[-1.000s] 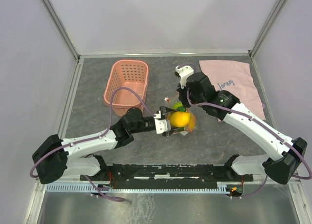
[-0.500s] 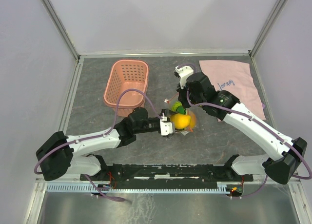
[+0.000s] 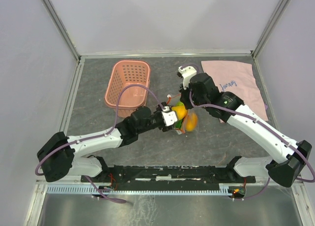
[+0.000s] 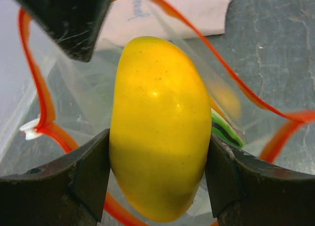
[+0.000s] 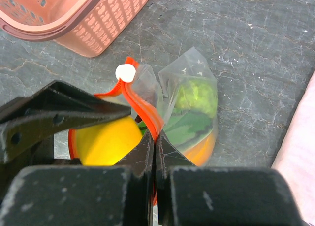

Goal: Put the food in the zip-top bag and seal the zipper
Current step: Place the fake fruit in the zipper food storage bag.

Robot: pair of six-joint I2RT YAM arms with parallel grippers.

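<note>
My left gripper [image 4: 157, 167] is shut on a yellow toy fruit [image 4: 160, 127] and holds it in the open mouth of the clear zip-top bag [image 5: 189, 113]. The red-orange zipper strip [image 4: 44, 108] loops around the fruit. My right gripper [image 5: 155, 149] is shut on the zipper strip [image 5: 142, 113] and holds that side of the mouth up. Inside the bag lie a green piece [image 5: 197, 95] and an orange fruit [image 5: 202, 149]. In the top view the bag with the fruit [image 3: 184, 118] hangs between both grippers at the table's middle. The purple grapes are hidden.
A pink slotted basket [image 3: 127, 83] stands behind and to the left of the bag; its corner shows in the right wrist view [image 5: 74, 19]. A pink cloth with script writing [image 3: 231, 83] lies at the back right. The table is dark grey stone pattern [image 3: 93, 108].
My left gripper has moved forward and down with the yellow fruit, pushing it further into the bag's mouth. The right gripper has kept its hold on the strip.
</note>
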